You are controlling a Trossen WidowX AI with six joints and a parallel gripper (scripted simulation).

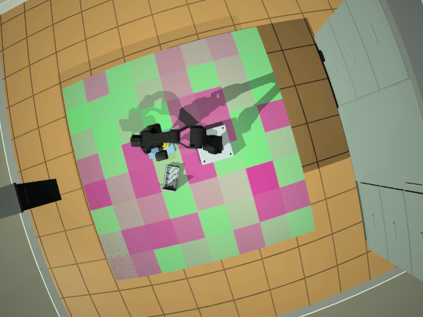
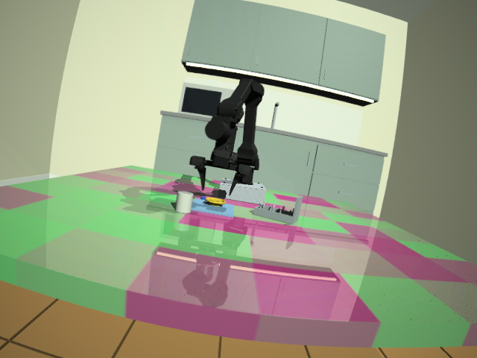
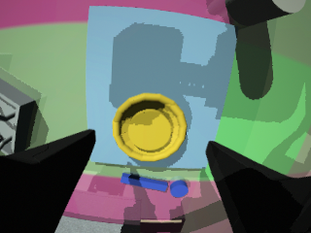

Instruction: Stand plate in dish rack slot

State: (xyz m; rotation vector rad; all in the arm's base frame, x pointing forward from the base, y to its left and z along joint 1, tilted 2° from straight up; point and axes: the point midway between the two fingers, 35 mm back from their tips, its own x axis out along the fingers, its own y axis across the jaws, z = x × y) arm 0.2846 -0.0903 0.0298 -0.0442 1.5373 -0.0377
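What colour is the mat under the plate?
Light blue mat; the plate on it is yellow. The wrist view shows it best.

I see a big desk (image 2: 96,239) with green, pink and grey squares on top. A light blue mat (image 3: 104,58) lies flat on it. A white cup (image 2: 184,201) stands just beside one corner of the mat. A small blue pen-like thing (image 3: 152,184) lies right by the mat's edge. Behind the desk I see grey cupboards (image 2: 346,169), more cupboards (image 2: 285,42) high on the wall, and a dark window (image 2: 200,101). The floor (image 2: 77,335) has brown tiles.
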